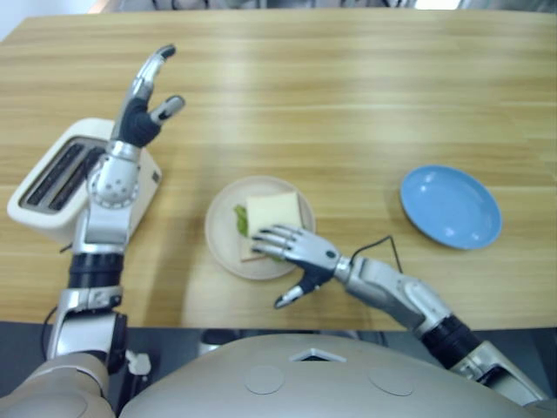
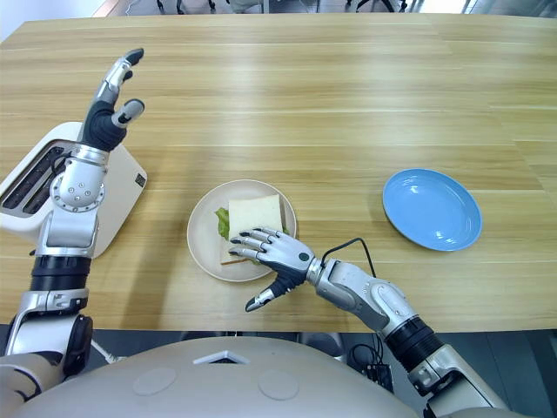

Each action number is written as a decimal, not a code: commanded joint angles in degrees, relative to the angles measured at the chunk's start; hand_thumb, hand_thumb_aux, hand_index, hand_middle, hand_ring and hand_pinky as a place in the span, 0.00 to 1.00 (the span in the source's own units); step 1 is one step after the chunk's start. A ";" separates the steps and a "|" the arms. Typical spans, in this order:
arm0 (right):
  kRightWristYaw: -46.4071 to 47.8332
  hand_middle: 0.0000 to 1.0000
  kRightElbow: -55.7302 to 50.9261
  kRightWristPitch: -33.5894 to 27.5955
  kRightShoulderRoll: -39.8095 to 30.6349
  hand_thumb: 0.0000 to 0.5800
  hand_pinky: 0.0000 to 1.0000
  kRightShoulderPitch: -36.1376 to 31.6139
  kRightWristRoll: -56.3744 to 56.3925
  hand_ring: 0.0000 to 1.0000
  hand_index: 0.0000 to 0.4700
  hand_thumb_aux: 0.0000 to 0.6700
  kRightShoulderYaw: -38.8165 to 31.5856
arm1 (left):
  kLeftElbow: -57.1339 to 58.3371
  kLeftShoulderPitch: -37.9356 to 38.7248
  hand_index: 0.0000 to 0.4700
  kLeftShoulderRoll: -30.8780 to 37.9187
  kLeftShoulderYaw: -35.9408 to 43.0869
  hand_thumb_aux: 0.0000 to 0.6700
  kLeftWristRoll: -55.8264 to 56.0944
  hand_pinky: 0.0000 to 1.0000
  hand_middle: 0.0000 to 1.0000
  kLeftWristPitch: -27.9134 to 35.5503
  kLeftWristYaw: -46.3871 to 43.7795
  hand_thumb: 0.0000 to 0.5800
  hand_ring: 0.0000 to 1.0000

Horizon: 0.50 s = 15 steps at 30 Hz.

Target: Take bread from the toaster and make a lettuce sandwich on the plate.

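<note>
A cream plate (image 1: 222, 233) lies at the table's front middle with a sandwich on it: a pale bread slice (image 1: 274, 212) on top, green lettuce (image 1: 241, 219) showing at its left edge, another slice underneath. My right hand (image 1: 296, 250) rests at the plate's near edge, fingers spread and open, fingertips touching the near side of the sandwich. The white toaster (image 1: 54, 178) stands at the left, its slots dark. My left hand (image 1: 148, 100) is raised above and beyond the toaster, fingers extended, holding nothing.
An empty blue plate (image 1: 450, 206) sits on the right side of the wooden table (image 1: 348, 96). A thin black cable (image 1: 383, 246) loops by my right wrist. The table's front edge runs just below my right forearm.
</note>
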<state>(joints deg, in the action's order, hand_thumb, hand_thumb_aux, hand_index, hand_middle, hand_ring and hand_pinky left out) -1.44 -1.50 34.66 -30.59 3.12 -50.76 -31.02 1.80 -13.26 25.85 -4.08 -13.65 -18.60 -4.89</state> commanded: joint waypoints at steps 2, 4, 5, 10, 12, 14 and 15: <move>-2.16 0.00 3.69 2.73 -0.28 0.00 0.00 1.73 11.23 0.00 0.00 0.00 6.04 | 0.74 3.69 0.00 -2.76 2.40 0.00 2.10 0.00 0.00 0.77 -2.18 0.00 0.00; -2.03 0.00 8.34 4.07 0.76 0.00 0.00 1.86 21.44 0.00 0.00 0.00 9.93 | 1.70 5.23 0.00 -3.99 3.05 0.00 2.41 0.00 0.00 0.39 -2.32 0.00 0.00; -1.46 0.00 10.32 4.24 1.17 0.00 0.00 1.71 25.63 0.00 0.00 0.00 11.62 | 2.48 5.61 0.00 -4.30 3.21 0.00 2.19 0.00 0.00 0.00 -2.14 0.00 0.00; -1.05 0.00 18.07 2.96 1.58 0.00 0.00 -0.23 35.14 0.00 0.00 0.00 22.03 | 5.65 5.94 0.00 -4.51 3.78 0.00 1.54 0.00 0.00 -1.26 -1.61 0.00 0.00; -0.26 0.00 20.10 1.98 1.42 0.00 0.00 -0.83 38.58 0.00 0.00 0.00 25.93 | 4.30 6.42 0.00 -4.17 3.59 0.00 1.70 0.00 0.00 -1.32 -1.83 0.00 0.00; 1.13 0.00 21.74 0.60 1.15 0.00 0.00 -1.00 42.17 0.00 0.00 0.00 28.65 | 2.81 6.89 0.00 -3.50 3.18 0.00 1.92 0.00 0.00 -1.08 -2.36 0.00 0.00; 1.79 0.00 22.40 -0.18 1.07 0.00 0.00 -0.91 43.28 0.00 0.00 0.00 29.70 | 2.23 7.15 0.00 -2.98 2.95 0.00 2.06 0.00 0.00 -0.89 -2.82 0.00 0.00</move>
<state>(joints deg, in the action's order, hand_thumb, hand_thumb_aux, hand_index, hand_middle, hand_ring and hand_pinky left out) -1.35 19.34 36.32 -29.29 1.88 -10.47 -3.38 5.49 -6.85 21.68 -0.76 -11.24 -19.87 -6.62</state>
